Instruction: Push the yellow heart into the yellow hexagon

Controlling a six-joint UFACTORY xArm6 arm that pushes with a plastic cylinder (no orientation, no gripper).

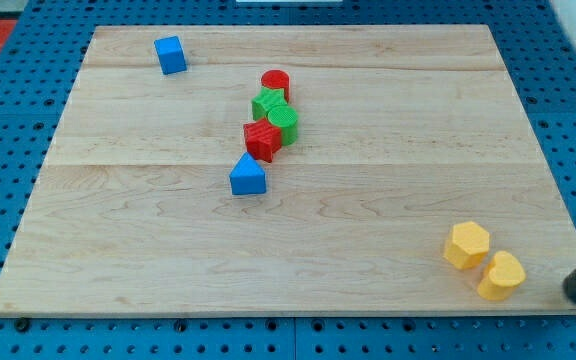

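Note:
The yellow hexagon (466, 245) lies near the board's bottom right corner. The yellow heart (501, 275) sits just below and to the right of it, touching it or nearly so. My tip (573, 296) is the lower end of a dark rod that enters from the view's right edge. It stands to the right of the heart, at the board's right edge, with a gap between them.
A blue cube (170, 54) lies at the top left. Near the middle, a red cylinder (275, 84), two green blocks (266, 103) (284, 120) and a red block (262, 140) form a tight cluster. A blue triangular block (248, 176) lies just below it. The wooden board (118, 230) rests on blue pegboard.

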